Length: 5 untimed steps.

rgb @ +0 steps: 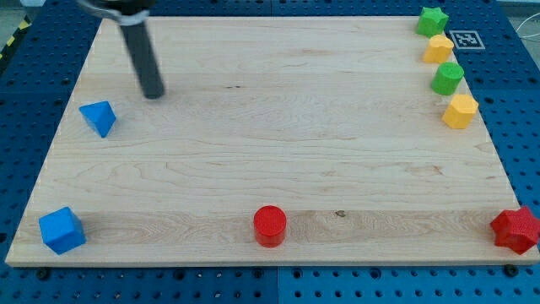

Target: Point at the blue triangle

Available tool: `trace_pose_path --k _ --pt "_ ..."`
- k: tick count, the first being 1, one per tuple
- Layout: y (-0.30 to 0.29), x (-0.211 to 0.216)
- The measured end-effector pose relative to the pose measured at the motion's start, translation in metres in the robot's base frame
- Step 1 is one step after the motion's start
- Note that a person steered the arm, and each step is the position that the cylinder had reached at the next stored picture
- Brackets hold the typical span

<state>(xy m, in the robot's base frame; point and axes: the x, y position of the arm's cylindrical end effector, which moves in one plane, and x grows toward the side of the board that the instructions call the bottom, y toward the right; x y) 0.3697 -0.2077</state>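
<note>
The blue triangle (99, 117) lies near the left edge of the wooden board (278, 143), in its upper half. My tip (153, 93) is moving just over the board, up and to the right of the blue triangle, a short gap away and not touching it. The dark rod rises from the tip toward the view's top left.
A blue cube (62, 230) sits at the bottom left corner. A red cylinder (270, 225) stands at the bottom middle, a red star (515, 230) at the bottom right. Along the right edge: green star (432, 20), yellow block (438, 49), green cylinder (447, 78), yellow block (460, 111).
</note>
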Motion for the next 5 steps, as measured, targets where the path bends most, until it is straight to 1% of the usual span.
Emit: trace_pose_path --k 1,2,5 --pt "-0.059 -0.001" --pt "-0.086 0.007" --pt "-0.073 0.041"
